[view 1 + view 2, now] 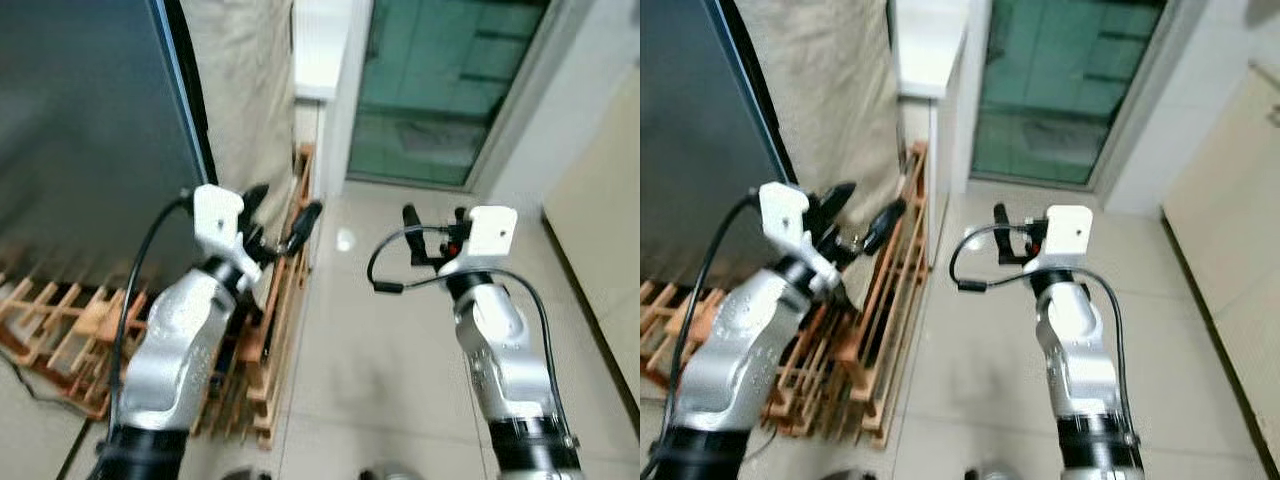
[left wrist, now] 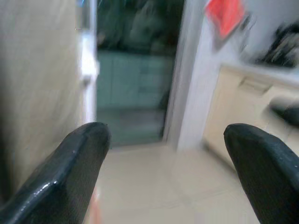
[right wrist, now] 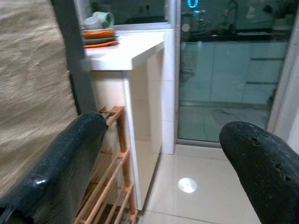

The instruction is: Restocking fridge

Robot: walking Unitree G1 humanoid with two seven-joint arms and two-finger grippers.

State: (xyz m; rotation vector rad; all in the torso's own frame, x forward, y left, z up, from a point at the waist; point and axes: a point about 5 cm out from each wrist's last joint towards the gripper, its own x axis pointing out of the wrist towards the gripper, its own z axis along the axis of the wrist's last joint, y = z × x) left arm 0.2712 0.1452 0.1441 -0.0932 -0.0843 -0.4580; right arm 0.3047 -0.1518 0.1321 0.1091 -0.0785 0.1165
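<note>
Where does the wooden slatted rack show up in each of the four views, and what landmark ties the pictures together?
Left eye view: wooden rack stands lower left, behind the left gripper.
Right eye view: lower left of centre, again behind that gripper.
Left wrist view: too blurred to make it out.
Right wrist view: lower left, below the white counter.
Shared landmark: the green glass door, also at and.
</note>
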